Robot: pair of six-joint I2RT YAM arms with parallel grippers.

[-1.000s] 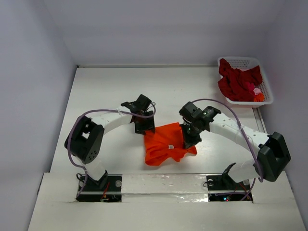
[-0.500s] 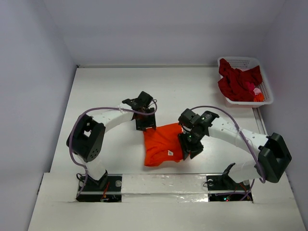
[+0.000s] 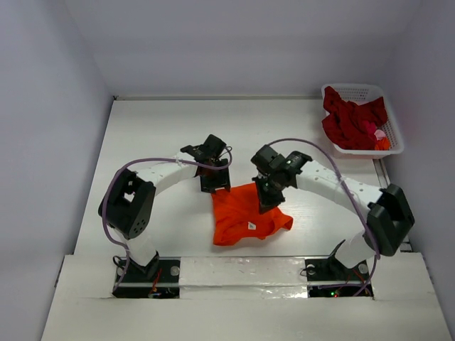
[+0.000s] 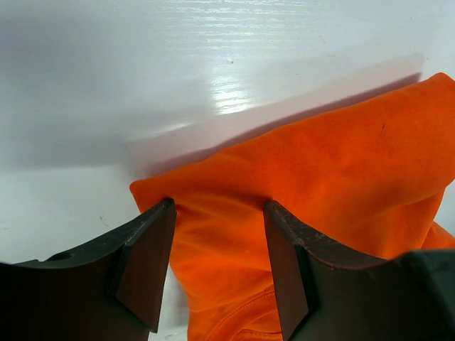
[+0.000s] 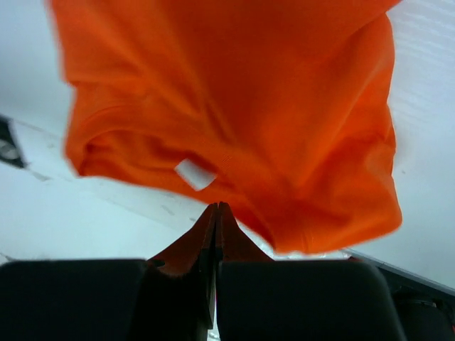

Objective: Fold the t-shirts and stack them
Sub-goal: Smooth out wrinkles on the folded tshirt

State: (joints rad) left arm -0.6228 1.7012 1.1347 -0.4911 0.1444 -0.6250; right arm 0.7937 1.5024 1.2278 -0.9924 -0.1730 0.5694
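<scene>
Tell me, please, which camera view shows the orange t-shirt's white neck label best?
The right wrist view: the white neck label appears large and near centre on the orange t-shirt, though slightly blurred. The top external view shows it only as a tiny white speck. The left wrist view shows plain orange fabric, no label.

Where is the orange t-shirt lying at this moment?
In the top view the orange t-shirt lies on the table near the front middle, with the left pincer at its far left corner and the right pincer on its right part.
</scene>
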